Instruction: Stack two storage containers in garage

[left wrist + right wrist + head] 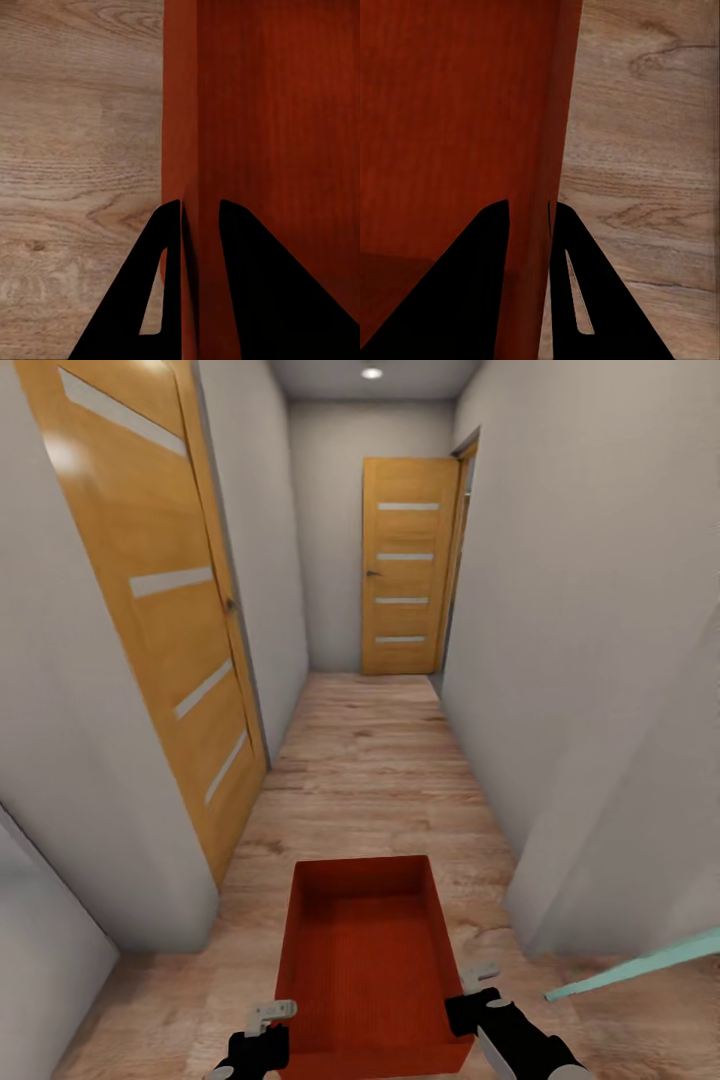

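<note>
Now container (pixel 365 970) sits btwn both, left gripper (pixel 199 225) & right gripper (pixel 529 221) clamped on its walls.

No text, label, brand, number or sign can be read anywhere in these pictures. The orange-red storage container (pixel 365 960) carries no marking on its ribbed walls or floor, in the head view or in either wrist view. The two wooden doors (pixel 405 565) along the corridor bear only plain pale horizontal strips, not lettering. The grey walls (pixel 570 610) and the wood plank floor (pixel 370 780) are likewise unmarked.
</note>
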Robot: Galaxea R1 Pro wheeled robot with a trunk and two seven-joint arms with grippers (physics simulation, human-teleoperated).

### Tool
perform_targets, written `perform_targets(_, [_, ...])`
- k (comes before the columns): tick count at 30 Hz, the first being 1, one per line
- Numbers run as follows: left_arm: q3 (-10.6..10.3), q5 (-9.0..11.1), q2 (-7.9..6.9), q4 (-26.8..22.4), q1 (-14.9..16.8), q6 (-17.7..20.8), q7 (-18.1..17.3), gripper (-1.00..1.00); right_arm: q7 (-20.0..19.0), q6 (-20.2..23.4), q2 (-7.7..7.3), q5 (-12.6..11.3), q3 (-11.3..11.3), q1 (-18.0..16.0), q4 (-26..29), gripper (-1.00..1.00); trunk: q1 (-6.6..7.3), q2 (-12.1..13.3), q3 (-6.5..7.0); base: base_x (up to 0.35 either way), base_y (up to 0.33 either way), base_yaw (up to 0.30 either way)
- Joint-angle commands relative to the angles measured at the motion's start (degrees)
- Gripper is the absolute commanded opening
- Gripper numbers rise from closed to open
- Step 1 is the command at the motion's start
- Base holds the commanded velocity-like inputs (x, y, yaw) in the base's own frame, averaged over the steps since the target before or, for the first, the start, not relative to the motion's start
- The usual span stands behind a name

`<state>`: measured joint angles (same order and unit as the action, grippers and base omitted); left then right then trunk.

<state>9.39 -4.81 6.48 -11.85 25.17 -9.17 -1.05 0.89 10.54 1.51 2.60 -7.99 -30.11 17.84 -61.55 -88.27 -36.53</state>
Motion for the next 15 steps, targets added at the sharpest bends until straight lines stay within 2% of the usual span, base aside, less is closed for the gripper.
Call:
perform_targets(1, [-0.3,-0.7,-1.03,0.2,0.1,-0.2,0.0,-1.0,-2.5,-3.9,-0.72,-0.1,-2.4,0.0,0.2,-1.0,-0.03,0.0,-0.05,0.336,0.08,-0.16])
perform_targets(5, [-0.3,-0.7,-1.03,0.2,0.1,-0.2,0.0,-1.0,-2.5,-3.9,-0.72,0.0,-2.5,0.0,0.2,-1.0,-0.03,0.0,-0.05,0.336,0.08,-0.073])
perform_targets(15, [-0.3,-0.7,-1.03,0.2,0.1,-0.2,0.0,-1.0,-2.5,-4.0,-0.72,0.0,-2.5,0.0,0.2,-1.0,-0.03,0.0,-0.05,0.336,0.08,-0.009])
